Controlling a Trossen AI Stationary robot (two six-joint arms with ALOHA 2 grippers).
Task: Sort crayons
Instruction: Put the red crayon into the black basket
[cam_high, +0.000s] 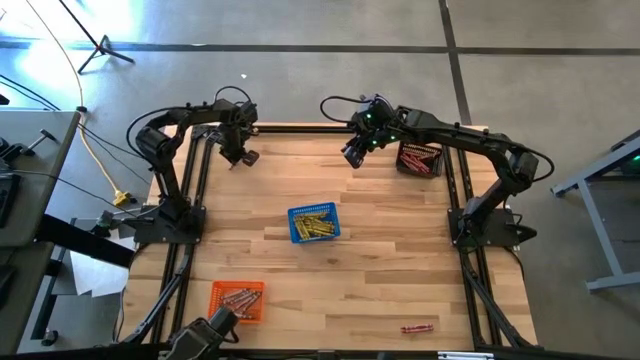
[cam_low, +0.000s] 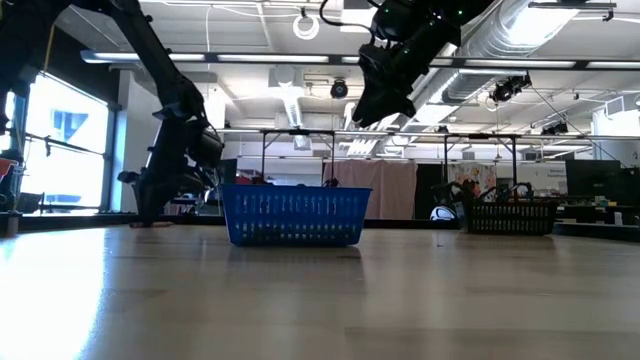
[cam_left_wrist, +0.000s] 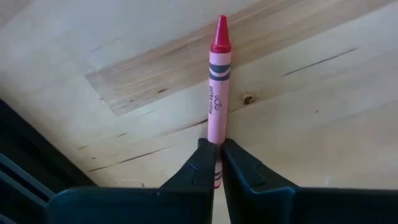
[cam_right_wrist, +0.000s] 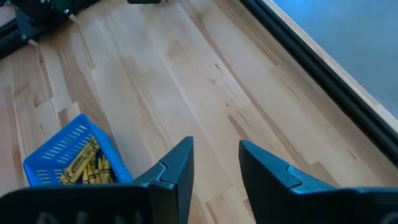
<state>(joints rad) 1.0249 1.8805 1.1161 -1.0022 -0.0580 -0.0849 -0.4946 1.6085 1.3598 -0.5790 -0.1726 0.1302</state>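
Crayon (cam_left_wrist: 218, 93), pink-wrapped, red-tipped, pinched

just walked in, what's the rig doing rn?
It is sorting crayons into baskets by colour. The left pincer is shut on a red crayon at the far left of the table. The right pincer hangs open and empty above the far side. The blue basket mid-table holds yellow crayons; the orange basket and the dark basket hold others. One red crayon lies loose near the front edge.

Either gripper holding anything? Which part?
Left gripper pinches a red crayon at its blunt end, tip pointing away. Right gripper open, empty.
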